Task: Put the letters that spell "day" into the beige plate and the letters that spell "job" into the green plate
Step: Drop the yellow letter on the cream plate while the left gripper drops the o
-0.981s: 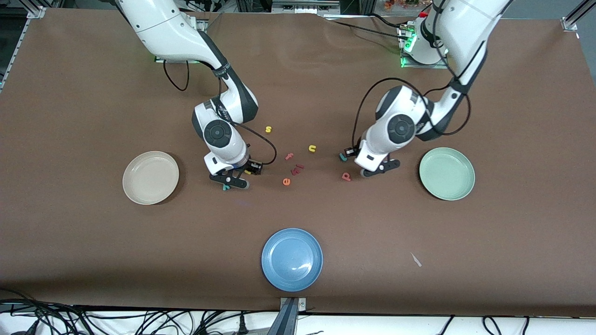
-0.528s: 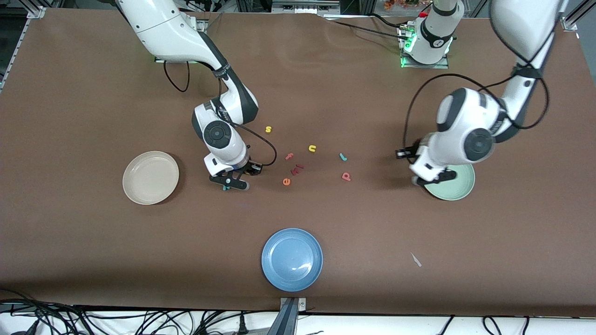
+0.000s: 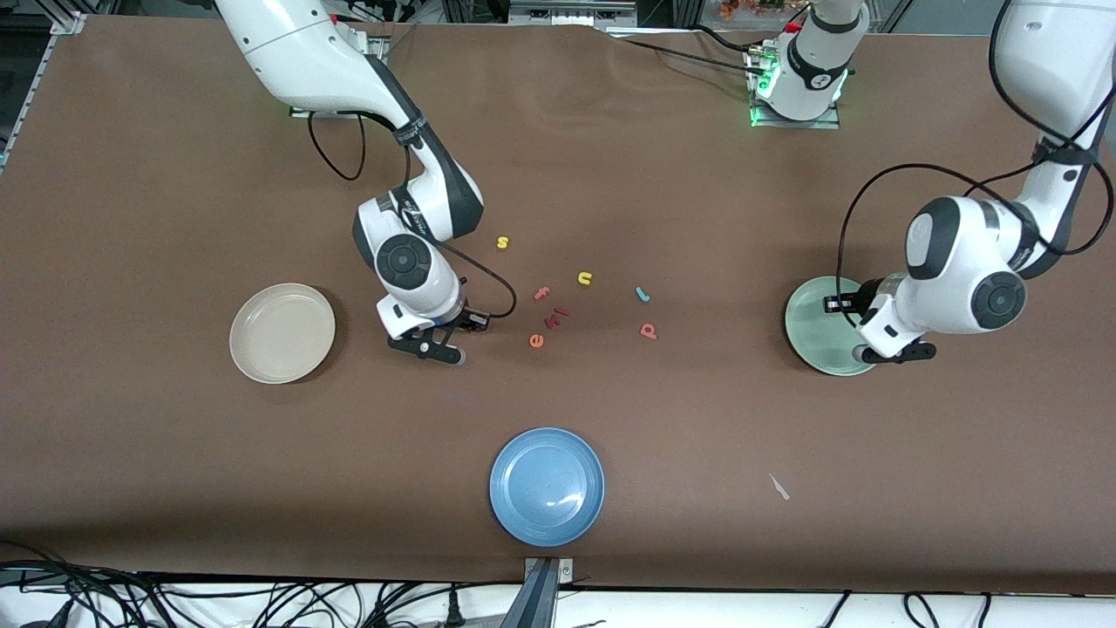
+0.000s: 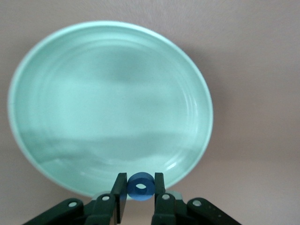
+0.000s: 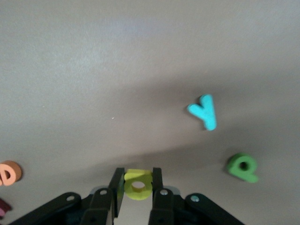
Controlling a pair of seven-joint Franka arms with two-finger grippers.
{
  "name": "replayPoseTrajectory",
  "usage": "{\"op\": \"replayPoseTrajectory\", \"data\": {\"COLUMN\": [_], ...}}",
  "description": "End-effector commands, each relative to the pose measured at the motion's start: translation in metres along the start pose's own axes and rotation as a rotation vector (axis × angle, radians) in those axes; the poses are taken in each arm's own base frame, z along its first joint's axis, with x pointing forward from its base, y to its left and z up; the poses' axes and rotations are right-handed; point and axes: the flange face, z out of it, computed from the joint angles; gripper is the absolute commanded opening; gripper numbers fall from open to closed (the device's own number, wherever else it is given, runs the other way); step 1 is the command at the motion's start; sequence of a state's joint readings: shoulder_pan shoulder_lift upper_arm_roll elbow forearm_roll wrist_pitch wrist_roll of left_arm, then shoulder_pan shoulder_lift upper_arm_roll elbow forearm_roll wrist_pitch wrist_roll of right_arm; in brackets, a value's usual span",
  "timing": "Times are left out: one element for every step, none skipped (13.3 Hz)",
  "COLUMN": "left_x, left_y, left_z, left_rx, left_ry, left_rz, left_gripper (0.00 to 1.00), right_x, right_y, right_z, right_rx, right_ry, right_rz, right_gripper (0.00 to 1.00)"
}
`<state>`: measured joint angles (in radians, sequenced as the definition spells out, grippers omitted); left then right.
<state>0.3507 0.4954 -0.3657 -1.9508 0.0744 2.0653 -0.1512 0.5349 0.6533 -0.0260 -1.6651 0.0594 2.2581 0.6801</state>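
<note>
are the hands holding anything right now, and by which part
Left hand, over the pale green plate, pinches the small blue foam ring letter by its outer sides. Right hand pinches the small yellow foam letter likewise.

White rounded arm shells, black joint discs, black looping cables, black gripper fingers

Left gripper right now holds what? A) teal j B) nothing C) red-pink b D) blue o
D: the left wrist view shows the blue o clamped between the left gripper fingers, at the rim of the green plate.
</note>
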Motion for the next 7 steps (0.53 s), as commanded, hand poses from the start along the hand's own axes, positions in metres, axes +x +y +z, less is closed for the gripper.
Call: {"op": "replayPoseTrajectory", "data": {"left_x": [0.005,0.004,0.003,0.001,-0.003,-0.007,-0.012], "left_y": [0.003,0.004,0.009,0.021,0.048,0.073,0.098], "left_z": [0.01,0.006,-0.009,-0.018,-0.034,-0.037,-0.042], "left_rx": [0.006,0.006,0.002,0.0,-0.022,-0.034,-0.045], "left_ry": [0.0,-0.002,0.022,0.031,0.05,0.052,0.056], "left_rz": [0.018,0.013,-0.004,-0.037,-0.098,-0.176,-0.249], "left_gripper": [0.76,1.0,1.0,1.0,1.0,1.0,1.0], "right_x": [0.018,0.023,0.025,0.025,0.032,0.037,0.038], "right_y": [0.04,0.058,0.078,0.097,0.123,0.151,0.178], "right_z": [-0.031,-0.04,-0.044,-0.044,-0.044,-0.046,-0.044], "right_rx": [-0.046,-0.056,-0.064,-0.072,-0.076,-0.079,-0.08], "right_ry": [-0.034,-0.038,-0.041,-0.044,-0.039,-0.03,-0.025], "right_rz": [-0.106,-0.138,-0.171,-0.214,-0.244,-0.288,-0.34], "right_gripper": [0.0,0.0,0.0,0.0,0.0,0.0,0.0]}}
